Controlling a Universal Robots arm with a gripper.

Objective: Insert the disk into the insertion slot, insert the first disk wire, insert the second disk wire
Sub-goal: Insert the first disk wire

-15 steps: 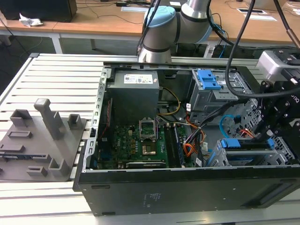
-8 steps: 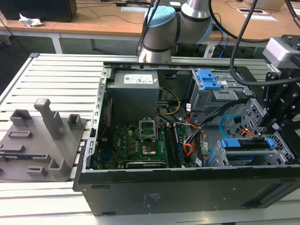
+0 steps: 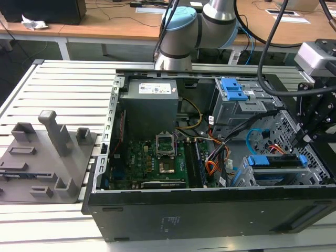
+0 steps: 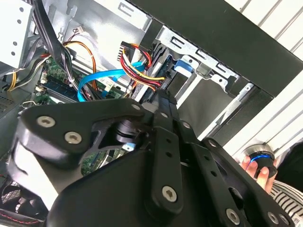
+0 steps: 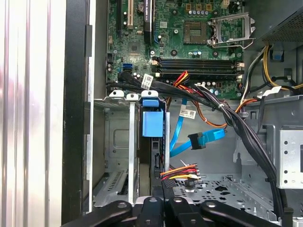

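In the exterior view the disk (image 3: 278,161) sits in the insertion slot (image 3: 273,177), its long axis running 3 to 9 o'clock, at about 8 o'clock just beside the gripper (image 3: 304,137), whose spread or closure cannot be told.

Inside the drive cage (image 5: 131,142) one bay beside the disk (image 5: 152,124) stands open between the metal rails. A thick bundle of black cables (image 5: 208,99) crosses just past the cage mouth. A blue cable (image 5: 199,140) and red and yellow wires (image 5: 180,171) lie loose right beside the disk, crowding the gap over the perforated case floor (image 5: 222,187).
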